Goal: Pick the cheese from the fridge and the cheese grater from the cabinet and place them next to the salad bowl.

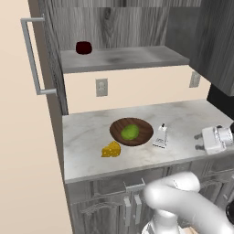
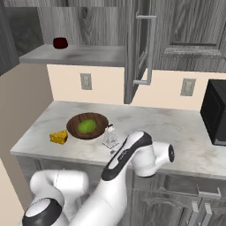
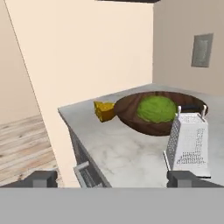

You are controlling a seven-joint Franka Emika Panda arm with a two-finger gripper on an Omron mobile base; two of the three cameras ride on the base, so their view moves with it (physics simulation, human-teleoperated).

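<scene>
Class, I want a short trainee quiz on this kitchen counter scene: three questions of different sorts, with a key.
1. True or false: the cheese lies inside the salad bowl.
2. Multiple choice: the cheese grater stands (A) upright on the counter beside the bowl, (B) on the cabinet shelf, (C) held in the gripper.
3. Fill in: the dark red cup sits on the ____.

Key:
1. False; it lies on the counter beside the bowl.
2. A; the gripper stands open with nothing between its fingers.
3. Cabinet shelf.
</scene>
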